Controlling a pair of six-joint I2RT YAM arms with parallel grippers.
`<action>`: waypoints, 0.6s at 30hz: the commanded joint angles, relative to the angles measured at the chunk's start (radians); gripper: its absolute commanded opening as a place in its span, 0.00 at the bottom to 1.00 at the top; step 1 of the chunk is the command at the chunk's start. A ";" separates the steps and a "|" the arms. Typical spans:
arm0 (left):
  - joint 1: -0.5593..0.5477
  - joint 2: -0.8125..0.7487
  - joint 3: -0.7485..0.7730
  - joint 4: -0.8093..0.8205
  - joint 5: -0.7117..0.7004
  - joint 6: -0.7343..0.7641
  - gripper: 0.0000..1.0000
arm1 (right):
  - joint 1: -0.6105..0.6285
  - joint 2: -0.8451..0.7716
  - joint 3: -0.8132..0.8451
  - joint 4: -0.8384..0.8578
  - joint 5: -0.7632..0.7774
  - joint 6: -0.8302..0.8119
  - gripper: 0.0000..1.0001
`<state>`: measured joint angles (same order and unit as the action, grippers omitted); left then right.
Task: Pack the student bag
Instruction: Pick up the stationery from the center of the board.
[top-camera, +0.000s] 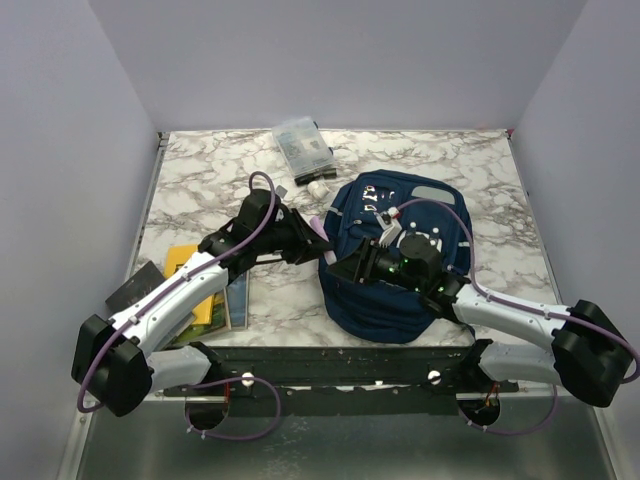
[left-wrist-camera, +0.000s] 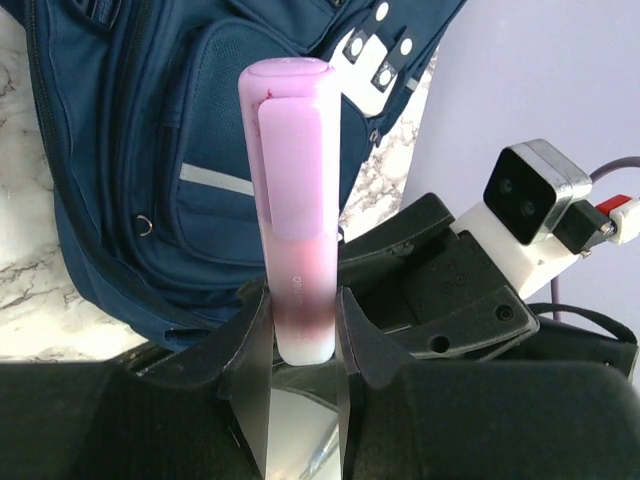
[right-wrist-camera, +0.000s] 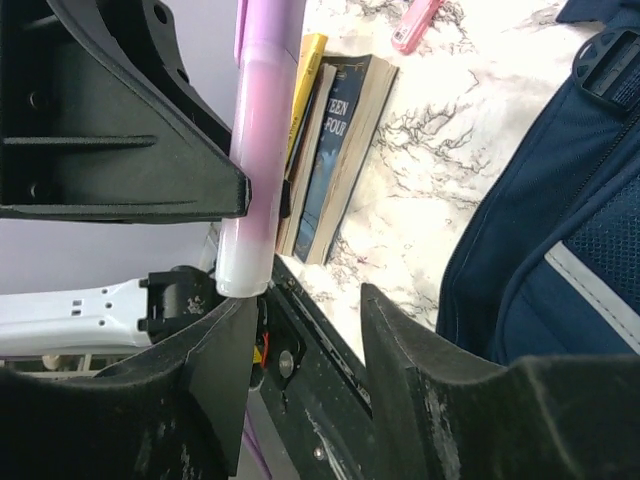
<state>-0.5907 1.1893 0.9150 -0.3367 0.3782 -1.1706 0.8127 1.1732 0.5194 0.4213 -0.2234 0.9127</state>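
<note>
1. The left gripper (left-wrist-camera: 300, 320) clamps a pink highlighter pen (left-wrist-camera: 293, 190); the student bag (left-wrist-camera: 110, 150) fills the upper left behind it.
2. The right gripper (right-wrist-camera: 300, 330) stands apart and empty, the bag at right and the pen by its left finger.

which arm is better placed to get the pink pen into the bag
Left. The left gripper is shut on the pink pen close beside the student bag; the right gripper stands open, nothing between its jaws.

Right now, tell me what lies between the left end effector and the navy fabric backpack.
The lilac plastic marker the left end effector grips, pointing at the navy backpack: left wrist view.
</note>
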 joint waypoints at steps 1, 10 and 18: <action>-0.029 0.000 0.000 0.040 0.016 -0.012 0.00 | 0.008 0.019 0.057 0.000 0.091 -0.013 0.47; -0.034 0.007 -0.006 0.008 -0.021 0.039 0.00 | 0.008 0.021 0.051 0.022 0.070 -0.022 0.45; -0.038 0.028 0.010 -0.015 -0.033 0.076 0.00 | 0.009 0.034 0.090 0.019 0.065 -0.034 0.45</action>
<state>-0.6109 1.2034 0.9138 -0.3153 0.3435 -1.1339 0.8192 1.1950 0.5461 0.4030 -0.1978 0.8917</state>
